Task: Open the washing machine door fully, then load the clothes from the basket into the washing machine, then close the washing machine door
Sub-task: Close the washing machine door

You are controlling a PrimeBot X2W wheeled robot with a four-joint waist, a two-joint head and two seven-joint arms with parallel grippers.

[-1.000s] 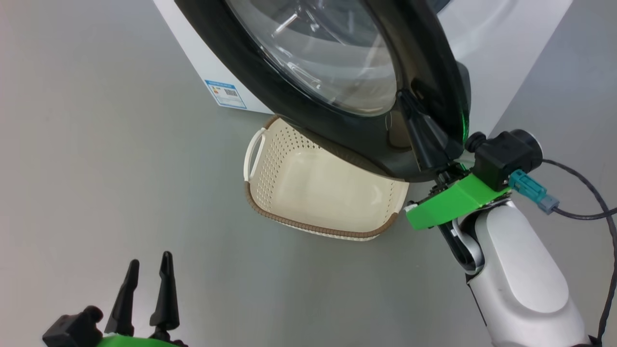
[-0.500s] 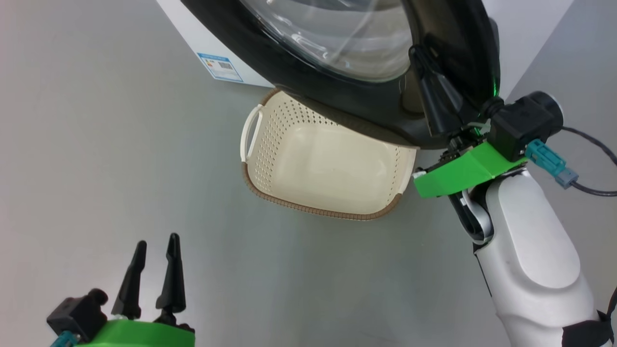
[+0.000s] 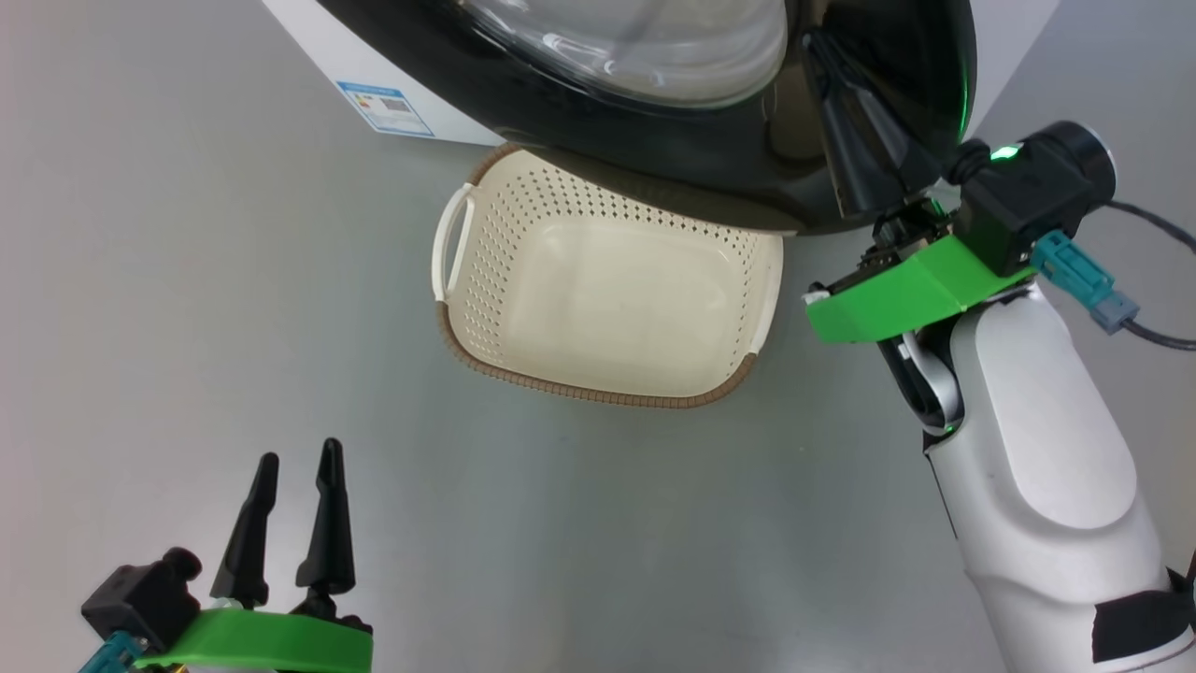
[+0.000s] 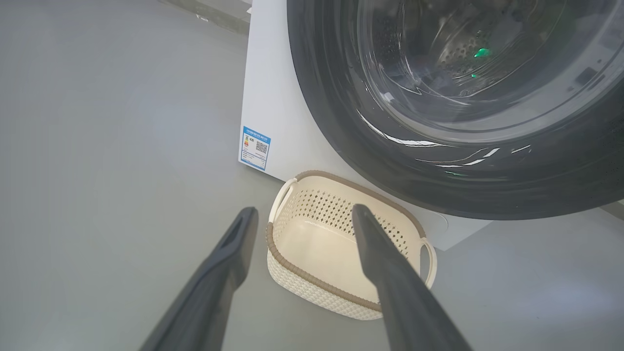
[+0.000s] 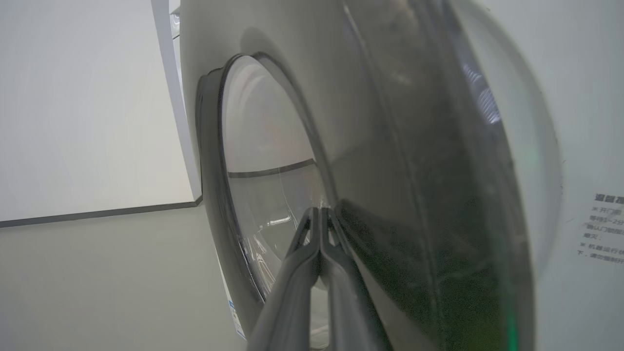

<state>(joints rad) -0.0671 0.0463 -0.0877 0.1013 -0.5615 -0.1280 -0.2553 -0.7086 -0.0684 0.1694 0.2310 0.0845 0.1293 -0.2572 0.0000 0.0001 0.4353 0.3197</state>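
Swung farther shut, door (image 3: 710,178) leans on clenched right tool (image 5: 320,210); left tool (image 3: 297,451) spread, empty.

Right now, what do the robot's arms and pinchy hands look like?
The left gripper and right gripper each have two long, thin, dark fingers tapering to points. Behind each sits a bright green wrist plate with a black camera block and teal plug; a dark cable trails from the right one. The right forearm is a smooth, rounded white shell.

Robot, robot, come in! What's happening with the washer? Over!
Left claw open, over the floor. Right claw shut, against the washing machine door. Empty basket beneath it. Nothing seen blocking.
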